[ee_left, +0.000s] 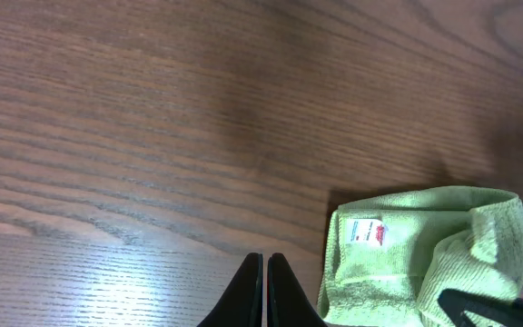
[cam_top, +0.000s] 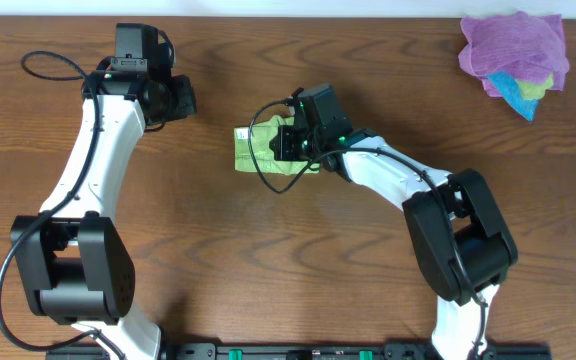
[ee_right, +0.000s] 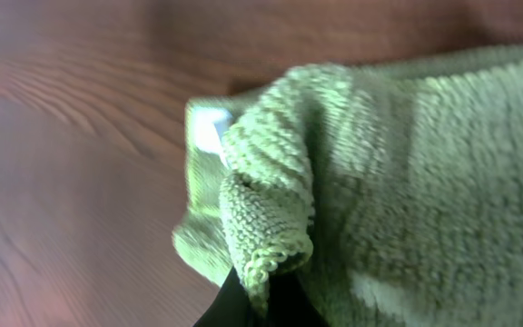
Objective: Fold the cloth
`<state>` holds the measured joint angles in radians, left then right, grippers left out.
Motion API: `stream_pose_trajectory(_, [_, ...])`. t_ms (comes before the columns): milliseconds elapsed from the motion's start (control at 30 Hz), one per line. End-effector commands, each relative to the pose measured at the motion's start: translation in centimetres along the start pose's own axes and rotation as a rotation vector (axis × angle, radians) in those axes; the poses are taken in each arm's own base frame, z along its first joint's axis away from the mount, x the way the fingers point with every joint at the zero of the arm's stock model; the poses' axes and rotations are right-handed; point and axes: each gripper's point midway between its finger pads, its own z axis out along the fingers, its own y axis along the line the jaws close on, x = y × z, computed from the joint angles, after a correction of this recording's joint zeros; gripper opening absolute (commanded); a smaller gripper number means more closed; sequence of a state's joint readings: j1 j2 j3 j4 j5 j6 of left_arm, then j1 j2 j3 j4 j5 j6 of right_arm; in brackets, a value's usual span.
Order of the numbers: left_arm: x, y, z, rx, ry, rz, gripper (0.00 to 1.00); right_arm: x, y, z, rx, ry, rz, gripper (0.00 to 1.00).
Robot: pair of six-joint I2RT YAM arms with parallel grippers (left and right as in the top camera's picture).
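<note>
Pinched cloth [ee_right: 407, 182] fold sits in right gripper [ee_right: 257, 309], jaws clamped on it; cloth lies bunched small on table [cam_top: 268, 270]. Left gripper [ee_left: 264, 286] near cloth, jaws together, empty. We judge mid-fold; next we carry edge across, release squarely.

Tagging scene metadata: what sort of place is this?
Probably a robotics lab bench: a wood-grain table, a left arm and right arm mounted at its edge, one lime-green cloth mid-table, other cloths heaped in a corner.

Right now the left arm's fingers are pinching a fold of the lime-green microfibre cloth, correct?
No, the right arm's fingers are pinching a fold of the lime-green microfibre cloth, as the right wrist view shows; the left arm's fingers hold nothing.
</note>
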<state>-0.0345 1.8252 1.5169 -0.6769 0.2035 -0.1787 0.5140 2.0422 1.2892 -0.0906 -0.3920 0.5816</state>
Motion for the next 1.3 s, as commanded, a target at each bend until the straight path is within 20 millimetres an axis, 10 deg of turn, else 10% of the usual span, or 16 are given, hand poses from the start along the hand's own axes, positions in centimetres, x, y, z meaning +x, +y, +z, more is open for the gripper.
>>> stream_pose_trajectory(0, [0.0,-0.1,0.1,0.006,0.006,0.021,0.06,0.0,1.1,0.5,-0.029,-0.008,0.02,0.02])
stream_pose_trajectory(1000, [0.1,-0.1,0.1,0.005,0.009,0.024,0.06,0.1,1.7,2.9,-0.047,-0.052,0.057,0.03])
stream_pose_trajectory(1100, [0.1,0.0,0.1,0.005,0.009,0.024,0.06,0.2,1.8,2.9,-0.05,-0.05,0.057,0.64])
stream_pose_trajectory(1267, [0.1,0.0,0.1,0.001,0.007,0.024,0.06,0.6,2.4,2.8,-0.103,-0.011,0.06,0.87])
